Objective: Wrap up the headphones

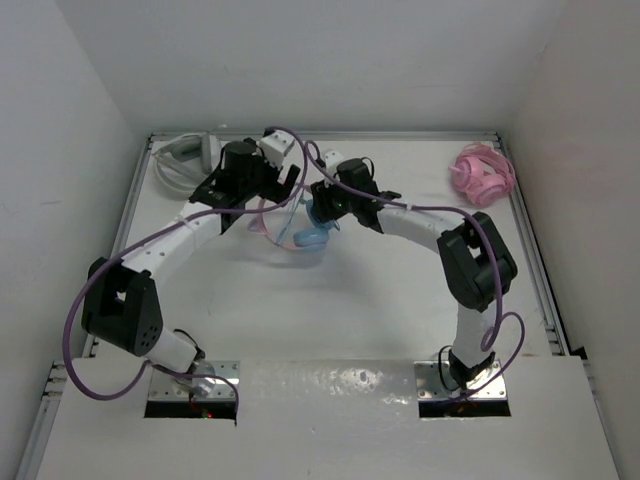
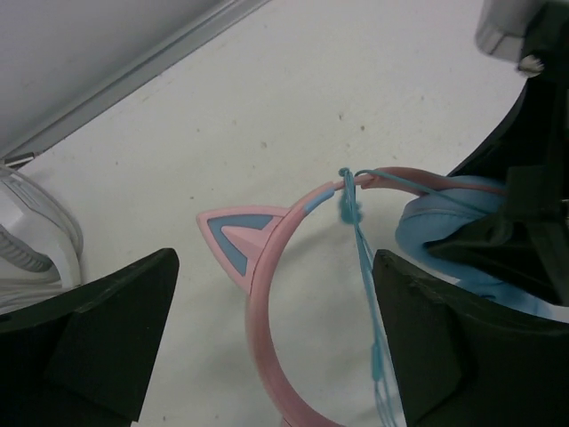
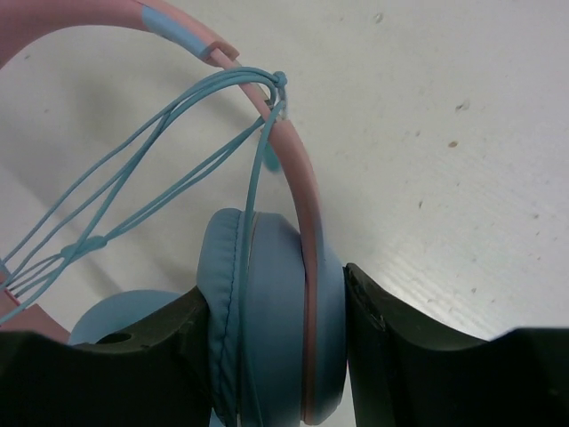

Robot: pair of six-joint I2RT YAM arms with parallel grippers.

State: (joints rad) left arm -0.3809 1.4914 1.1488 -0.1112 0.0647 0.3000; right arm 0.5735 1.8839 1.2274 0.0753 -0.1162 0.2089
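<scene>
Toward twelve o'clock, the right gripper [image 3: 277, 298] clamps an ear cup [image 3: 258, 258], steadying the headphones [image 1: 303, 235]; the left gripper [image 2: 276, 276] gapes empty astride the headband [image 2: 258, 311], seemingly ready for the cable [image 2: 363, 258].

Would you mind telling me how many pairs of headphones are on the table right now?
3. The pink-and-blue cat-ear headphones are in the middle; the white-grey headphones at the far left; the all-pink headphones at the far right. None seems hidden.
</scene>
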